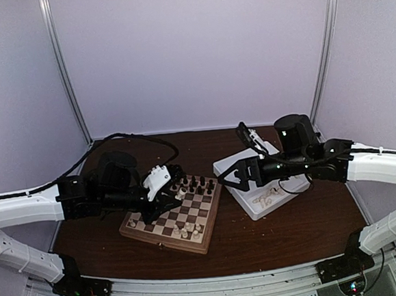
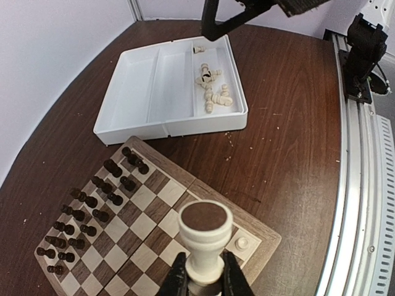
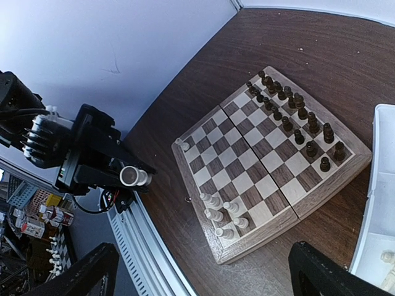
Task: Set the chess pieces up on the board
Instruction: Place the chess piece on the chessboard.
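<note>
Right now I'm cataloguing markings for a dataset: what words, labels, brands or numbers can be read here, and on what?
No readable text in any view.
board: no letters or numbers visible on its frame.
white tray: no markings visible.
clutter beyond the table edge, right wrist view: coloured patches, possibly labels, too blurred to read.

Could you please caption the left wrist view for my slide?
Left gripper holding a cream piece over the board; spare pieces in the tray.
</note>
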